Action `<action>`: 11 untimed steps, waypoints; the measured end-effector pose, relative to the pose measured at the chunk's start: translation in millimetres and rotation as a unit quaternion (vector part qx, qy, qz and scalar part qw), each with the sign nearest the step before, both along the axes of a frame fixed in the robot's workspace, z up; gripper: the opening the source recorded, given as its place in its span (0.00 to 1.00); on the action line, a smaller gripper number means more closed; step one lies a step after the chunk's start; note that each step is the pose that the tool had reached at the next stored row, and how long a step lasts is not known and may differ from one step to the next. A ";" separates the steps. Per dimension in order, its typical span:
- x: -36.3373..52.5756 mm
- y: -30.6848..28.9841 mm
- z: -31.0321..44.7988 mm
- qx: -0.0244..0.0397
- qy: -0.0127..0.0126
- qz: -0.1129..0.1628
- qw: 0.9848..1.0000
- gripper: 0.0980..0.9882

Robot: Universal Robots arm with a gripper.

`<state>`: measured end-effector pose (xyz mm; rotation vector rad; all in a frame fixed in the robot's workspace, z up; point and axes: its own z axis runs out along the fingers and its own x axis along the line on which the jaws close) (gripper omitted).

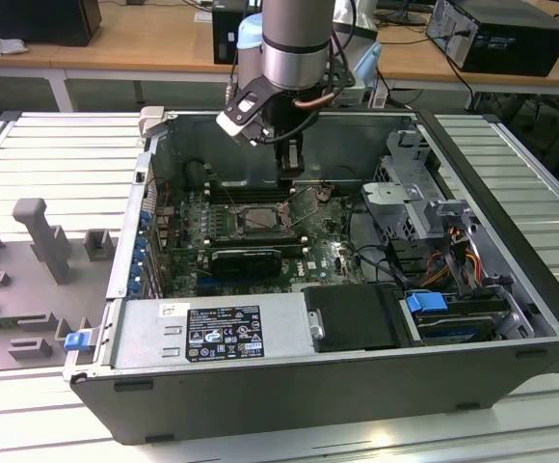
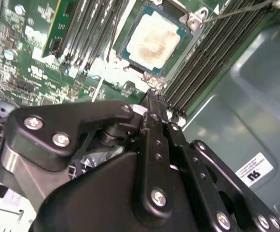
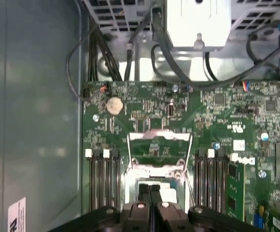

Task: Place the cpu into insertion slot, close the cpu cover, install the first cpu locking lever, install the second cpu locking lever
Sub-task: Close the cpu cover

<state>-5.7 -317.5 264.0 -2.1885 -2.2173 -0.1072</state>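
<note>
Cpu (image 2: 154,41) seated in the insertion slot (image 1: 239,220), uncovered. We note the gripper (image 2: 151,95) just beside its edge, fingers pressed together on nothing. The cpu cover (image 3: 159,145) stands tilted open.

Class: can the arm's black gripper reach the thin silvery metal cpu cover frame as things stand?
Probably yes. The black gripper, fingers together, sits right beside the flipped-open silvery metal cpu cover, and no cable or card lies between them.

cpu (image 2: 153,41): pale silvery-beige (brownish smudge) | motherboard (image 3: 203,126): green | fingers (image 2: 154,140): black
</note>
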 end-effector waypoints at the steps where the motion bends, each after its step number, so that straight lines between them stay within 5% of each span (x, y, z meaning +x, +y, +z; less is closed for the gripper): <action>1: 1.4 0.0 -1.3 0.000 0.000 0.007 1.000 0.01; 5: 13.3 0.0 -2.9 0.000 0.001 0.013 1.000 0.01; 11: 42.5 0.1 -3.6 0.000 0.003 0.013 1.000 0.01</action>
